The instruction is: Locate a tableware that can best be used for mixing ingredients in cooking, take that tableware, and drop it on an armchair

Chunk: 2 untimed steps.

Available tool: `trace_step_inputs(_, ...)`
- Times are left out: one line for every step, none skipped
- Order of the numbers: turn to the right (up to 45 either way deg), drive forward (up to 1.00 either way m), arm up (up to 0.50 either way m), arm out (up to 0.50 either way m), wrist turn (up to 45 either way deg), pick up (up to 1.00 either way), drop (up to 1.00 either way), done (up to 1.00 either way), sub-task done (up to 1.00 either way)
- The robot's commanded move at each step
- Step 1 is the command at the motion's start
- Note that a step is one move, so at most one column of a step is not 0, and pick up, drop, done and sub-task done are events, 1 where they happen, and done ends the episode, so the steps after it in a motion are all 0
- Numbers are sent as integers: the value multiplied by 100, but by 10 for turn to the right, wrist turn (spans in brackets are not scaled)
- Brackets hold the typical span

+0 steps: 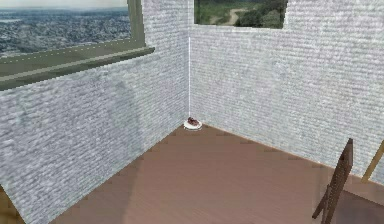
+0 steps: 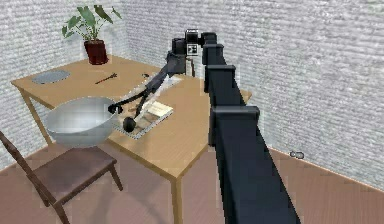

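In the forward view you face a corner where two walls (image 1: 250,80) of pale, rough brick meet above a smooth brown plank floor (image 1: 200,180). A small round whitish thing (image 1: 193,124) sits on the floor right in that corner, too small to name. A window (image 1: 60,55) with a dull green frame is set in the wall at the view's left. The dark slatted back of a wooden chair (image 1: 338,180) shows at the lower right.

In the arm side view your arm (image 2: 235,130), a dark square bar in stepped sections, reaches out over a light wooden worktop (image 2: 185,140). The thin dark fingers (image 2: 150,88) slant down toward the view's left. A wide, smooth grey metal bowl (image 2: 80,120) is right at their tips, and its lower side overlaps the worktop's near edge. The fingers grip the bowl by its rim.

A flat pale book-like thing (image 2: 152,113) lies just below the fingertips. Beyond the fingers, toward the far corner, stands a leafy plant (image 2: 95,45) in a round red pot. Well to the left of the fingers lies a flat grey plate (image 2: 47,77). A slim small utensil (image 2: 105,77) lies between the plate and the fingers. A dark wooden chair (image 2: 60,175) stands below the bowl.
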Motion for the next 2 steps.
trace_step_inputs(0,0,0,-48,0,0,0,0,0)
trace_step_inputs(-450,0,0,0,0,0,0,0,0)
